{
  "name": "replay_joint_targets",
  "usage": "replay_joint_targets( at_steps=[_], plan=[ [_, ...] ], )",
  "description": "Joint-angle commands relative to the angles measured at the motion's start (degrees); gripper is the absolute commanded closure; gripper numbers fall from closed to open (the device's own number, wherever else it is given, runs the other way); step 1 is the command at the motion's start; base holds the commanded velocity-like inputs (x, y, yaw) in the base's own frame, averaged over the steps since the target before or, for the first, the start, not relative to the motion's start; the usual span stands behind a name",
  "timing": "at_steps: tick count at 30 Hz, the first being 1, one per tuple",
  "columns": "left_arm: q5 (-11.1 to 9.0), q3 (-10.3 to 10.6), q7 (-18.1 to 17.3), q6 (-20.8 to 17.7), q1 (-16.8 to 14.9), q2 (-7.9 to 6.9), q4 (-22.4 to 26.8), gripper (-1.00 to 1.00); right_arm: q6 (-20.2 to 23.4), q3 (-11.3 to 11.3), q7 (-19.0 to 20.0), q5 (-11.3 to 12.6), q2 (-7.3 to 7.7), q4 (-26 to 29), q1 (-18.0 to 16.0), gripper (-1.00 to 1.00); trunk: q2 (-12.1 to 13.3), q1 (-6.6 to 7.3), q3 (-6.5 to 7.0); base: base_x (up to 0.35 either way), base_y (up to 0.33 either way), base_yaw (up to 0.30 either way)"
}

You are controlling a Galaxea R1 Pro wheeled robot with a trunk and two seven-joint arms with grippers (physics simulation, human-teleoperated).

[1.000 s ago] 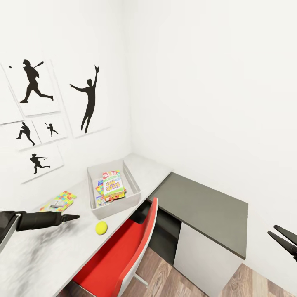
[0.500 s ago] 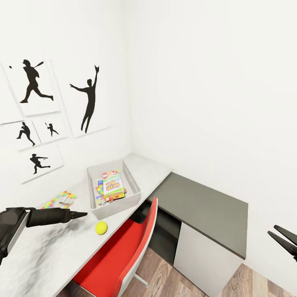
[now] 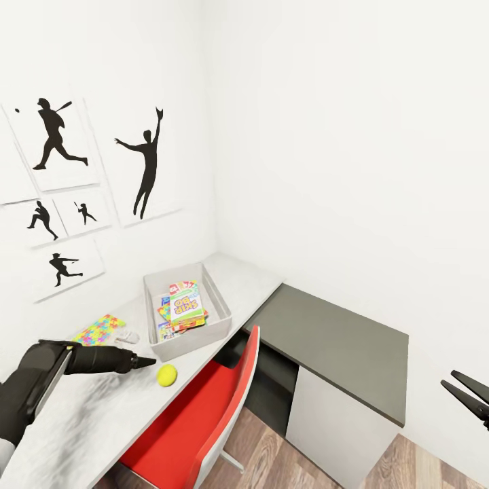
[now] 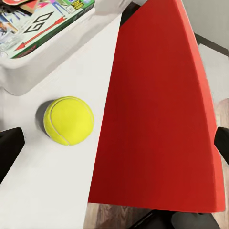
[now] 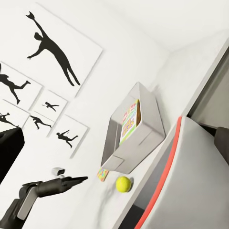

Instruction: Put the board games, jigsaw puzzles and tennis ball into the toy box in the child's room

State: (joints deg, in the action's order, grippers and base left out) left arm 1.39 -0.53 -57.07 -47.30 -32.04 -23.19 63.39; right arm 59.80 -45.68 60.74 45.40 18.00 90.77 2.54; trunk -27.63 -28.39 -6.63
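While left end effector (image 3: 145,362) spreads wide, tennis ball (image 3: 166,374) near table (image 3: 81,414) edge, right end effector (image 3: 468,394) parted.

Red chair (image 3: 204,421) tucked under worktop edge. Dark grey side cabinet (image 3: 339,346) in the corner, lower. Baseball silhouette posters (image 3: 146,166) on white wall. Wood floor (image 3: 272,462) below.

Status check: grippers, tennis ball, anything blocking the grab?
Left gripper open, empty, just short of the tennis ball on the table. Right gripper open, idle. Red chair crowds the table edge beside the ball.
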Motion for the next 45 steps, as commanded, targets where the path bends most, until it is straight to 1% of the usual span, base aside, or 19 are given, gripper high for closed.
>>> replay_joint_targets(
  at_steps=[1,7,18,26,32,40,45],
  plan=[
    [0.4,0.0,0.7,-0.6,0.0,0.29,0.1,-1.0,0.2,0.0,0.2,-0.1,0.02,0.0,0.0,-1.0,-0.1,-0.03,-0.1,0.0,0.0,0.0],
    [0.8,0.0,2.5,-1.9,0.0,0.65,0.2,-1.0,0.2,0.0,0.2,-0.1,0.02,0.0,0.0,-1.0,-0.1,-0.03,-0.1,0.0,0.0,0.0],
    [0.9,-0.2,3.5,-2.8,0.0,0.76,0.2,-1.0,0.2,-0.1,0.2,-0.1,0.02,0.0,0.0,-1.0,-0.1,-0.03,-0.1,0.0,0.0,0.0],
    [0.9,-0.2,6.2,-2.9,0.0,1.03,0.2,-1.0,0.2,0.0,0.2,-0.1,0.02,0.0,0.0,-1.0,-0.1,-0.03,-0.1,0.0,0.0,0.0],
    [0.9,-0.1,7.7,-3.0,-0.1,1.89,0.2,-1.0,0.2,0.0,0.2,-0.1,0.02,0.0,0.0,-1.0,-0.1,-0.03,-0.1,0.0,0.0,0.0],
    [0.9,0.3,10.3,-3.0,-0.1,4.2,0.2,-1.0,0.2,0.0,0.2,-0.1,0.02,0.0,0.0,-1.0,-0.1,-0.03,-0.1,0.0,0.0,0.0],
    [0.9,0.5,13.1,-3.0,-0.1,5.64,0.2,-1.0,0.2,0.0,0.2,-0.1,0.02,0.0,0.0,-1.0,-0.1,-0.03,-0.1,0.0,0.0,0.0]
  ],
)
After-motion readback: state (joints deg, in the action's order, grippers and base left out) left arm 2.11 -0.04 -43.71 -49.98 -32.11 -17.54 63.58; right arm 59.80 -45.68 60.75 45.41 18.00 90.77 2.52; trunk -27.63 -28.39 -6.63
